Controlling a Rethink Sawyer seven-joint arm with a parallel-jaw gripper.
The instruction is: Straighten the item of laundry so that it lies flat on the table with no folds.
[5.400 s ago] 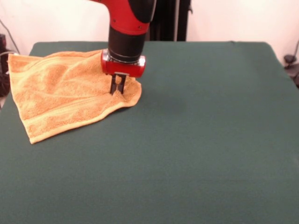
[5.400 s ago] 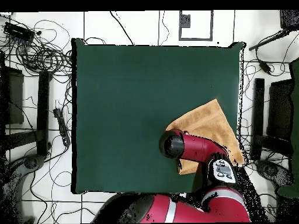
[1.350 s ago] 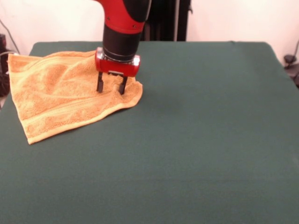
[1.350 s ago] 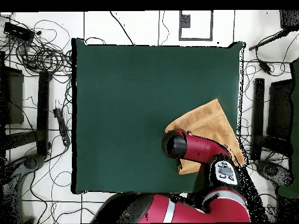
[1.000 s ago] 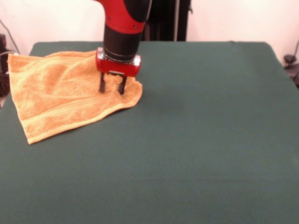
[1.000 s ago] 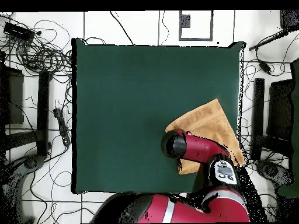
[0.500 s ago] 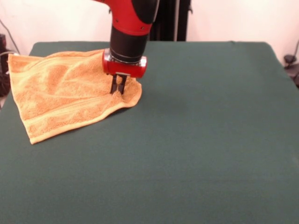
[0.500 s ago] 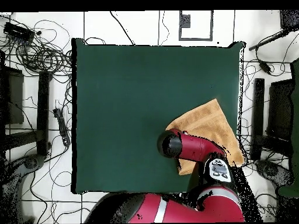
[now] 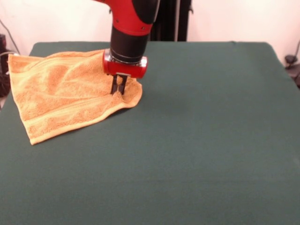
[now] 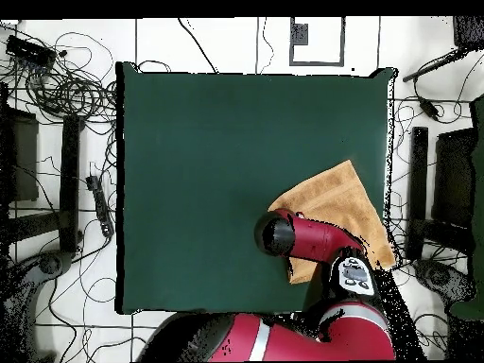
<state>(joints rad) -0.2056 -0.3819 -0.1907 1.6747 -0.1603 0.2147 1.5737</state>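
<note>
The item of laundry [image 9: 61,98] is a golden-orange terry towel lying rumpled at the far left of the table [image 9: 197,140], one corner hanging past the left edge. A ridge of cloth runs across its middle and a woven band follows its near edge. My gripper [image 9: 118,90] stands upright at the towel's right corner, its fingers shut on a pinch of the cloth. In the overhead view the towel [image 10: 345,203] lies near the table's right edge and the arm [image 10: 312,241] covers its lower part, hiding the gripper.
The dark green table [image 10: 217,161] stretches wide to the left of the towel in the overhead view. Cables [image 10: 66,90] and black equipment [image 10: 444,180] lie on the floor around the table's sides.
One second ago my gripper was already shut on the cloth at the towel's right corner. It has since stayed in place and shut on the cloth. The towel lies as before.
</note>
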